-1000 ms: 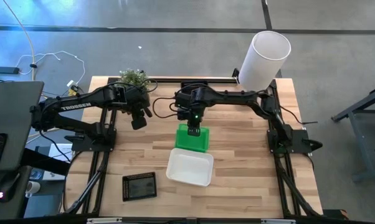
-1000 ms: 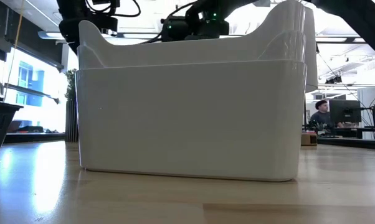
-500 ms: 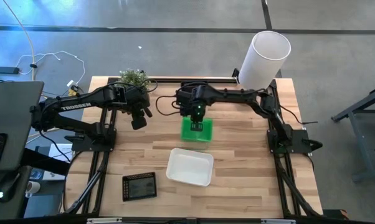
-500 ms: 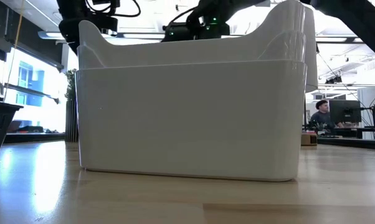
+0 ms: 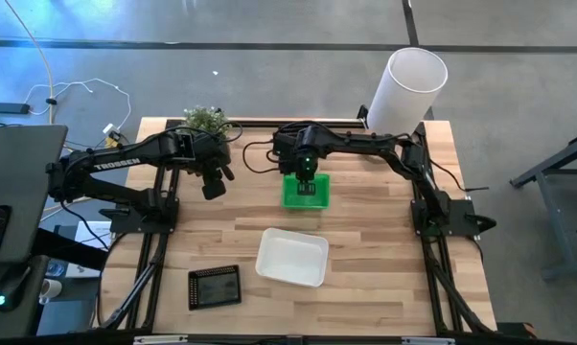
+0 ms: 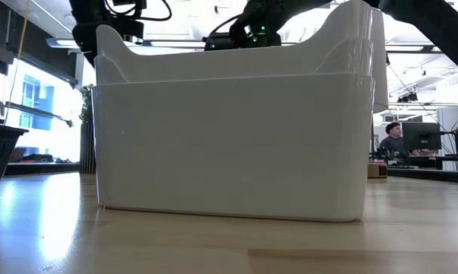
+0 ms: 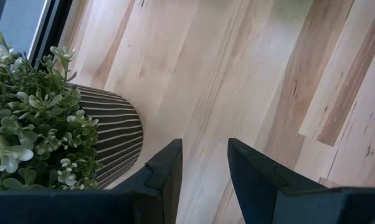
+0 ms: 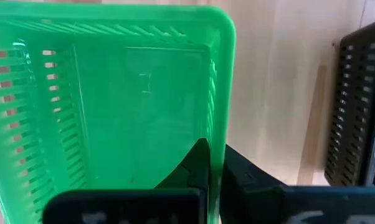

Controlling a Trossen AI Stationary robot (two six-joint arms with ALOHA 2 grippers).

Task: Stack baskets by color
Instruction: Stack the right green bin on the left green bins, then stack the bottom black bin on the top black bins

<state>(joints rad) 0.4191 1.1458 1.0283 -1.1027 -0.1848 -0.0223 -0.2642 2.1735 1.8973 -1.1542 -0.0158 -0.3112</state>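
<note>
A green slotted basket [image 5: 305,192] sits under my right gripper [image 5: 306,175], which is shut on it toward the table's far middle. A white basket [image 5: 291,257] rests on its base near the table's middle and fills the low view [image 6: 229,137]. A black basket [image 5: 215,286] lies at the near left. Another black slotted basket [image 8: 356,106] shows beside the green one in the right wrist view. My left gripper [image 7: 204,168] hangs open over bare wood beside the plant pot [image 7: 109,137], holding nothing. My right gripper pinches the green basket's wall at its rim [image 8: 218,134], on the side toward the table's far edge, with one finger inside the basket and one outside. The fingers point down from above. Whether the basket's base touches the table, I cannot tell.
A small potted plant [image 5: 205,120] stands at the far left. A tall white cylinder lamp [image 5: 408,88] stands at the far right corner. Bare wood lies to the right of the white basket and along the near edge.
My right gripper has carried the green basket toward the table's far edge, away from the white basket, and has turned it a little on the way. It has stayed shut on the basket.
</note>
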